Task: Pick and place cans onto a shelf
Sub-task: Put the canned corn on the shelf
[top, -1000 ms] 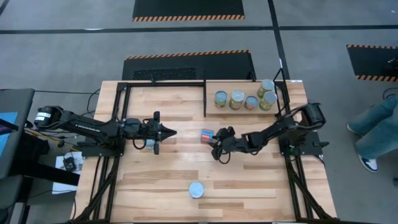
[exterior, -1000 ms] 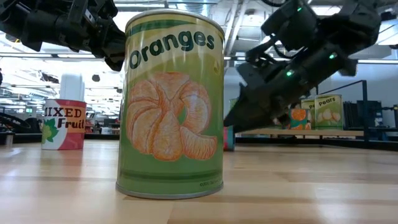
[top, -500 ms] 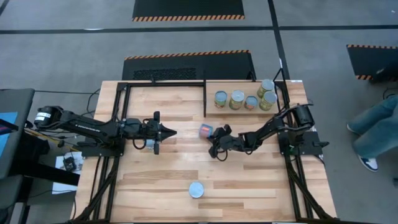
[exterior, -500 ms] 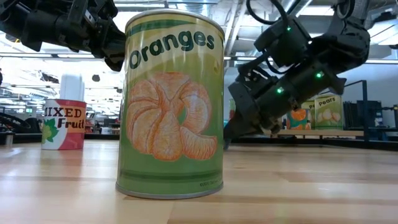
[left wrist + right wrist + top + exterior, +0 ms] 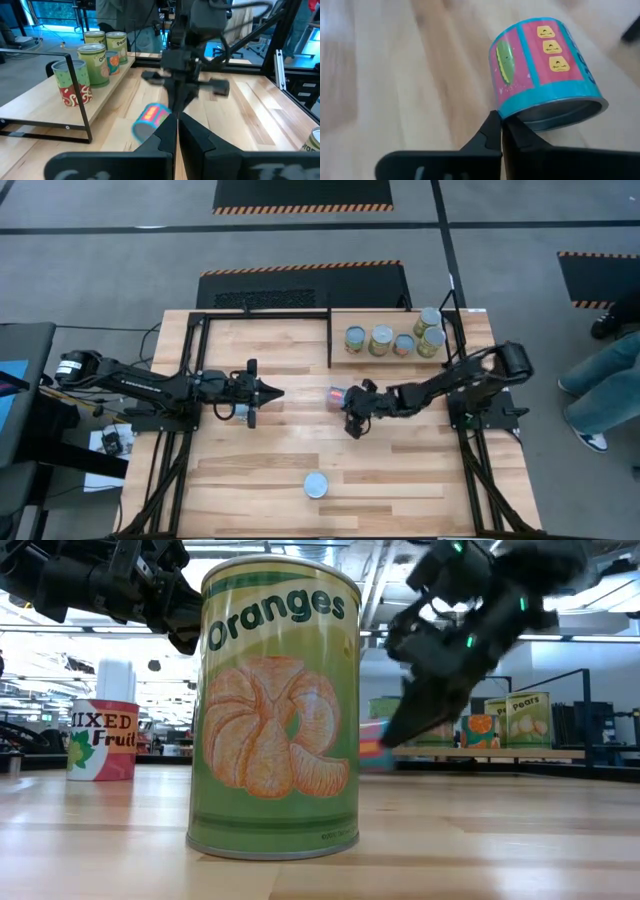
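Note:
A pink-and-blue can (image 5: 545,70) lies on its side at the middle of the table (image 5: 336,394), silver end toward my right wrist camera. My right gripper (image 5: 501,125) is shut, with its tips at that end's rim; seen from the left wrist it points down beside the can (image 5: 175,107). My left gripper (image 5: 275,392) hovers shut left of the can, holding nothing (image 5: 176,125). Several cans (image 5: 381,339) stand upright on the shelf (image 5: 390,358) at the far right. An Oranges can (image 5: 316,485) stands near the front edge. My right gripper's shut fingertips (image 5: 492,131) stand at the lower rim of the lying can's silver end (image 5: 520,116). They hold nothing between them. Whether they touch the rim I cannot tell. The can rests with its side on the table.
Black frame bars (image 5: 330,340) edge the shelf and run along the table's left and right sides. A Mixed Fruit can (image 5: 103,740) shows far off in the low view. A person's legs (image 5: 605,385) are beside the table's right side. Bare planks lie between the two grippers and the front.
My right gripper has shut with nothing between its fingers beside the lying can. The can has shifted slightly on the table and still lies on its side.

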